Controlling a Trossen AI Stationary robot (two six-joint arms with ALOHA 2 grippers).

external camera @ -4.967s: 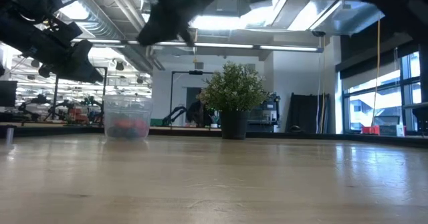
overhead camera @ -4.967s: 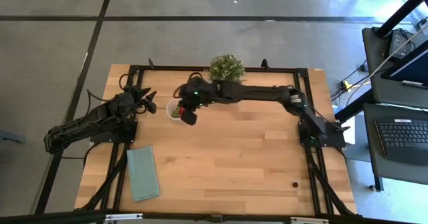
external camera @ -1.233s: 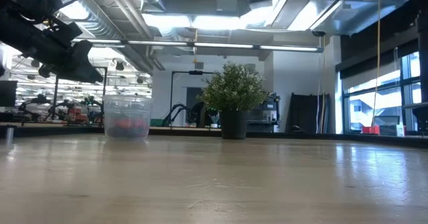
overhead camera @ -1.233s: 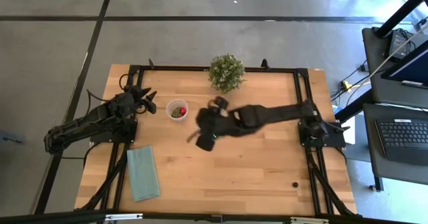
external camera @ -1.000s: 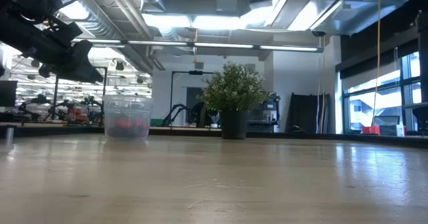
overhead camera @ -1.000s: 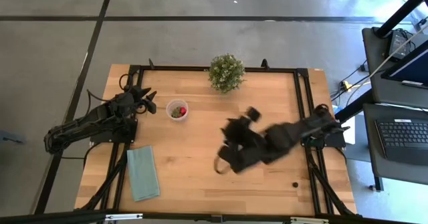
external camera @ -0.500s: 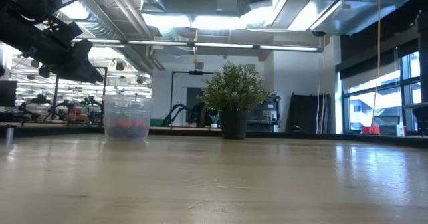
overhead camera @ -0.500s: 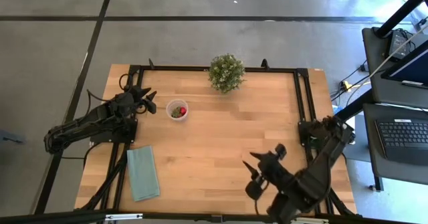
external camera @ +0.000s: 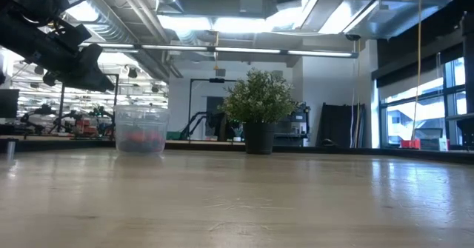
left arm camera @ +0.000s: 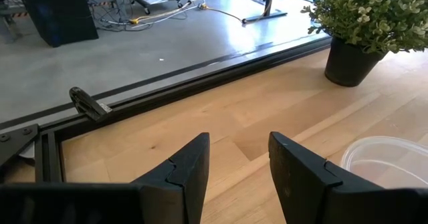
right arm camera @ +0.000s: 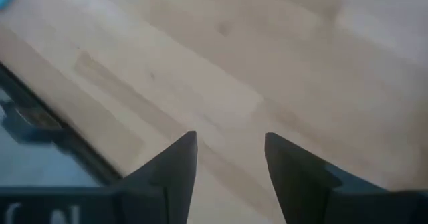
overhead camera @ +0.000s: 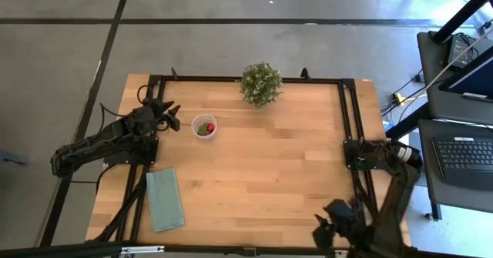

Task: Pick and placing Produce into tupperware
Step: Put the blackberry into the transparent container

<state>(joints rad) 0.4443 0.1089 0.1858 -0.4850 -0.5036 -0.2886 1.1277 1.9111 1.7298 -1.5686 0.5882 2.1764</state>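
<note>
The right gripper (overhead camera: 327, 233), parted and empty, hangs at the table's near edge. The cup (overhead camera: 203, 126) holds fruit (overhead camera: 205, 127); the right arm is drawing back.

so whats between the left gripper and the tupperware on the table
Nothing: the high view shows only a short stretch of bare wood between the left gripper and the tupperware, which holds produce.

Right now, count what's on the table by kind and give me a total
Potted plant: 1
Clear tupperware, red and dark produce inside: 1
Teal cloth: 1
Total: 3, not counting the pieces inside, too small to count.
</note>
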